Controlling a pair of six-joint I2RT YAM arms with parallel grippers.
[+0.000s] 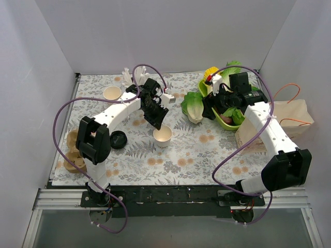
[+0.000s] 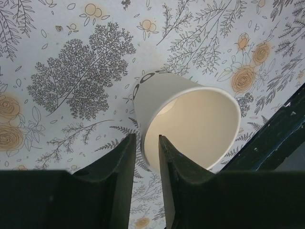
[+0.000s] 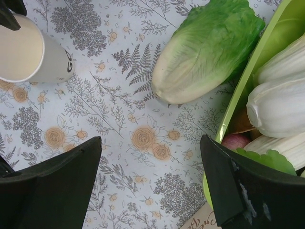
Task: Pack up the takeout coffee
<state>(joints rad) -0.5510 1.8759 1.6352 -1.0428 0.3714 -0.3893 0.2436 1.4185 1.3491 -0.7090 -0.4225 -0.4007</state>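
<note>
Lid (image 1: 118, 139) L of cup (image 1: 162, 135), lettuce (image 1: 194, 107) R.

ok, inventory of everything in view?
centre paper cup: 1, cream, lidless, mid-table
rear paper cup: 1, cream, lidless, back left
lid: 1, black, left of centre paper cup
lettuce head: 1, green-white, mid-right
bowl: 1, lime green, vegetables inside, back right
paper bag: 1, tan, far right
cardboard pieces: count unclear, tan, left edge
branched object: 1, white, back left
left gripper: 1, black, at centre paper cup's rim
right gripper: 1, black, open, by bowl
</note>
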